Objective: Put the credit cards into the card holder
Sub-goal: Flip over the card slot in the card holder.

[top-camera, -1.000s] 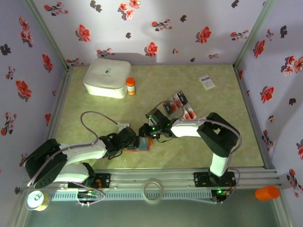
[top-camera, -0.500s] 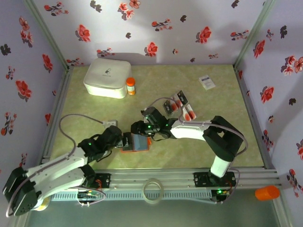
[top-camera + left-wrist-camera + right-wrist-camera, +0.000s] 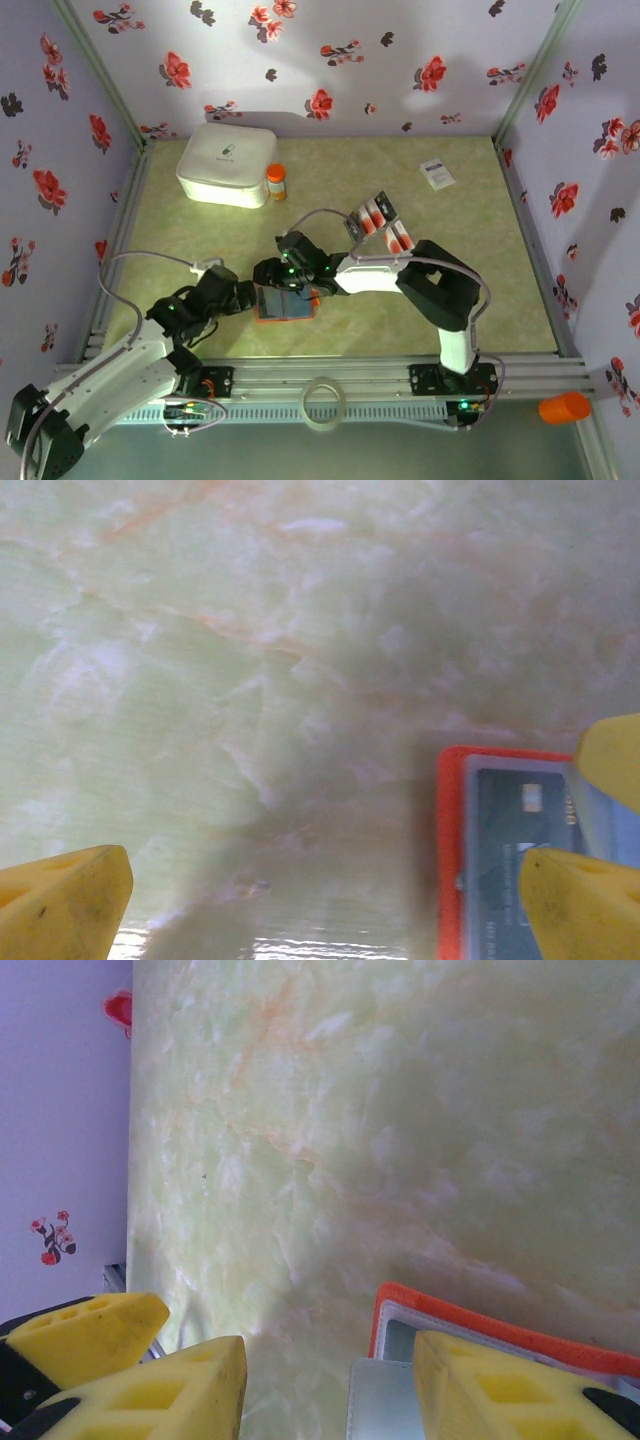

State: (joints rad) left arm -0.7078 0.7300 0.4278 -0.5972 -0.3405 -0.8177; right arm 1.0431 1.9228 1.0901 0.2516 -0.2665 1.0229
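1. Holding the left tool [image 3: 325, 870] spread wide, clasping nothing, at the left side of the card holder [image 3: 450, 850]; one yellow finger [image 3: 580, 900] over its edge, contact impossible to tell.
2. Showing the right tool [image 3: 330, 1345] with fingers parted, released, nothing gripped, low above the card holder's far left corner.
3. Lying flat and unfolded on the desk [image 3: 420, 320], near the middle of its near edge: the card holder, orange rim outward, with a dark card [image 3: 505, 855] inside.
4. Scattered right of the desk's centre, well apart from the card holder: the remaining credit cards [image 3: 385, 225], overlapping.
5. Toward the far left corner: a white box [image 3: 228, 163], an orange-capped bottle [image 3: 275, 182] just beside it.
6. Near the far right corner: a white card [image 3: 437, 174].
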